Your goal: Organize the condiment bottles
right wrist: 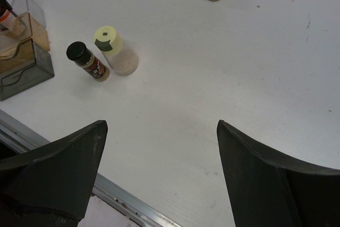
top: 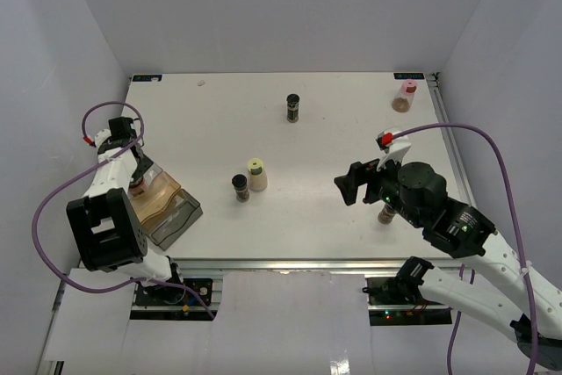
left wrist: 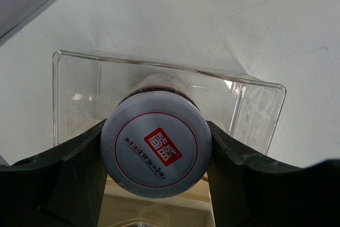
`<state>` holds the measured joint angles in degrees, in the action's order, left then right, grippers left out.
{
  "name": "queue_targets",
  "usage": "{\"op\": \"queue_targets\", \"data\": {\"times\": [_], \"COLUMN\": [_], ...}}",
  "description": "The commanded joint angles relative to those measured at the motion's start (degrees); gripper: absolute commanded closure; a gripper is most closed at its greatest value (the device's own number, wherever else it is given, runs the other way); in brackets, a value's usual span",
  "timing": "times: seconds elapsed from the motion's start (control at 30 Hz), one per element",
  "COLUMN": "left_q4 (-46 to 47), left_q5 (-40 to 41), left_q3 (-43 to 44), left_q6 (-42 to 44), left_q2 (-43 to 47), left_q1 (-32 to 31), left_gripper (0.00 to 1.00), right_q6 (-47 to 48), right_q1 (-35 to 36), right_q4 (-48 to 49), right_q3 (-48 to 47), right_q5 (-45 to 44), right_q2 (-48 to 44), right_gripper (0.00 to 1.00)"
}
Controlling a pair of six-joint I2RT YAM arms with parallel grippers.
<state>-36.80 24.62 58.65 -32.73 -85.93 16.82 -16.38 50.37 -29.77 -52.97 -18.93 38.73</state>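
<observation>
My left gripper (left wrist: 156, 126) is shut on a condiment bottle with a grey-white cap bearing a red logo (left wrist: 156, 150), held over the clear back compartment (left wrist: 249, 86) of a stepped rack (top: 176, 221) at the table's left edge. The right gripper (right wrist: 162, 123) hangs open and empty above bare table at right centre. A black-capped bottle (top: 240, 187) and a pale-yellow-capped bottle (top: 256, 174) stand together mid-table. Farther back stands a dark bottle (top: 292, 108), and a pink-capped one (top: 405, 97) stands at the back right corner. Another bottle (top: 386, 214) stands partly hidden under the right arm.
The rack steps down from a clear tier through an amber one (right wrist: 24, 35) to a grey front tier (right wrist: 29, 73). The table's metal front rail (right wrist: 122, 200) runs well in front of the right fingers. White walls enclose the table on three sides.
</observation>
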Motion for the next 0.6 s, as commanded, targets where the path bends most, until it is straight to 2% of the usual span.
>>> {"op": "queue_targets", "data": {"times": [0.0, 0.17, 0.3, 0.43, 0.5, 0.57], "left_q4": [0.92, -1.24, -2.47, -6.75, -7.38, -6.98], "left_q5": [0.67, 0.17, 0.08, -1.3, -4.44, -10.86], "left_q3": [1.2, 3.21, 4.61, 8.86, 11.29, 12.87], "left_q6": [-0.58, -0.4, -0.14, 0.34, 2.28, 6.27], "left_q2": [1.59, 2.16, 2.78, 2.85, 4.35, 5.7], "left_q1": [0.32, 0.32, 0.23, 0.32, 0.32, 0.32], "left_gripper": [0.26, 0.17, 0.06, 0.05, 0.05, 0.05], "right_q6": [0.23, 0.82, 1.17, 1.44, 1.7, 1.62], "right_q1": [0.17, 0.17, 0.17, 0.17, 0.17, 0.17], "right_q4": [0.7, 0.16, -0.28, -0.32, -0.2, -0.2], "right_q3": [0.11, -0.29, -0.98, -1.31, -1.53, -1.72], "right_q5": [-1.55, -2.33, -2.69, -3.0, -3.12, -3.04], "right_q2": [-1.02, -1.29, -1.38, -1.24, -1.09, -0.56], "right_gripper": [0.1, 0.1, 0.1, 0.1, 0.1, 0.1]}}
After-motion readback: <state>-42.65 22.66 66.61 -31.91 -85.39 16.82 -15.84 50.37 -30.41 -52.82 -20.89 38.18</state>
